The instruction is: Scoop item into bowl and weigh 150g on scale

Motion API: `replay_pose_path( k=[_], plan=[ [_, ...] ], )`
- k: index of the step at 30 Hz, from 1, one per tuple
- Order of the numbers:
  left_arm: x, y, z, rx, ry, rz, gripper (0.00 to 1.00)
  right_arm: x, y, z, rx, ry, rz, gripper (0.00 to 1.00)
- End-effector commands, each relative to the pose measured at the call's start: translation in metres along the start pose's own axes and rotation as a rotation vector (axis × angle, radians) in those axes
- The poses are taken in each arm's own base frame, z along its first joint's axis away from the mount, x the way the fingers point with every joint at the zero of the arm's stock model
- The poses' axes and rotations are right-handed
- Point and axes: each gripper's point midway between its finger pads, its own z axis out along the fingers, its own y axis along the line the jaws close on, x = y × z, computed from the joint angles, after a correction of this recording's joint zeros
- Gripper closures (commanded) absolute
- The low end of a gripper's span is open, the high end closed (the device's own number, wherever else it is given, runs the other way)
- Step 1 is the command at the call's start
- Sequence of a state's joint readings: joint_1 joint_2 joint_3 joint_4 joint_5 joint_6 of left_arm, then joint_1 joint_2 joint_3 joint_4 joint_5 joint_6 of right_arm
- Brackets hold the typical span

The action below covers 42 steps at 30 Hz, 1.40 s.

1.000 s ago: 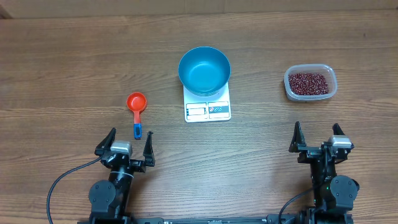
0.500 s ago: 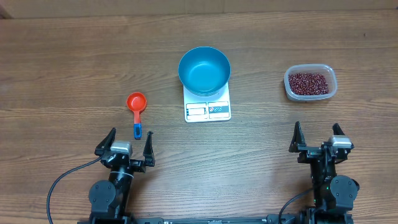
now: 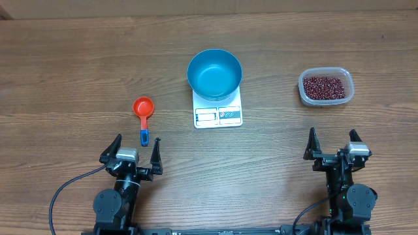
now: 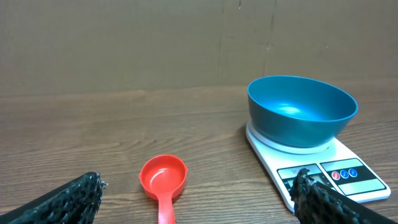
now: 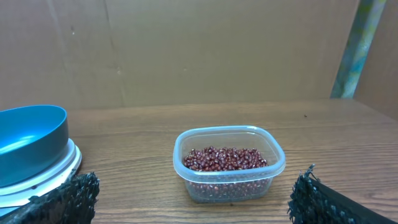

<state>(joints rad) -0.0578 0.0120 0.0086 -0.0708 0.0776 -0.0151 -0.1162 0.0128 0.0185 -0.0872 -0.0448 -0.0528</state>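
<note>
The blue bowl (image 3: 214, 74) (image 4: 301, 110) (image 5: 28, 143) stands empty on the white scale (image 3: 219, 115) (image 4: 339, 177) at the table's middle. Dark red beans (image 3: 323, 87) (image 5: 225, 158) fill a clear plastic tub (image 3: 326, 101) (image 5: 229, 182) at the right. A red scoop with a blue handle end (image 3: 143, 108) (image 4: 163, 177) lies left of the scale. My left gripper (image 3: 135, 145) (image 4: 198, 199) is open at the near edge, just in front of the scoop. On the other side my right gripper (image 3: 332, 140) (image 5: 200, 200) is open too, facing the tub, nothing between its fingers.
A brown cardboard wall (image 4: 186, 43) closes off the far side of the wooden table (image 3: 78, 65). A black cable (image 3: 65, 189) loops beside the left arm's base.
</note>
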Motion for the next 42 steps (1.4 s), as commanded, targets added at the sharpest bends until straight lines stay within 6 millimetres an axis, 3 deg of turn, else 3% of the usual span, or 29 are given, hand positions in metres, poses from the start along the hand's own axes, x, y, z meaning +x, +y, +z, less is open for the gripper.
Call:
replay_pose_path(
  k=[1,30,42],
  plan=[
    [0.0,0.0,0.0,-0.001,-0.003,0.02,0.0,0.002,0.0,0.0,0.0,-0.005,-0.002,0.0],
    [-0.004,0.0,-0.008,-0.005,0.057,-0.019,0.0,0.002,0.0,0.0,0.0,-0.005,-0.002,0.0],
    [-0.034,0.002,-0.033,-0.035,0.127,-0.022,0.01,0.002,0.0,0.0,0.0,-0.005,-0.002,0.0]
  ],
)
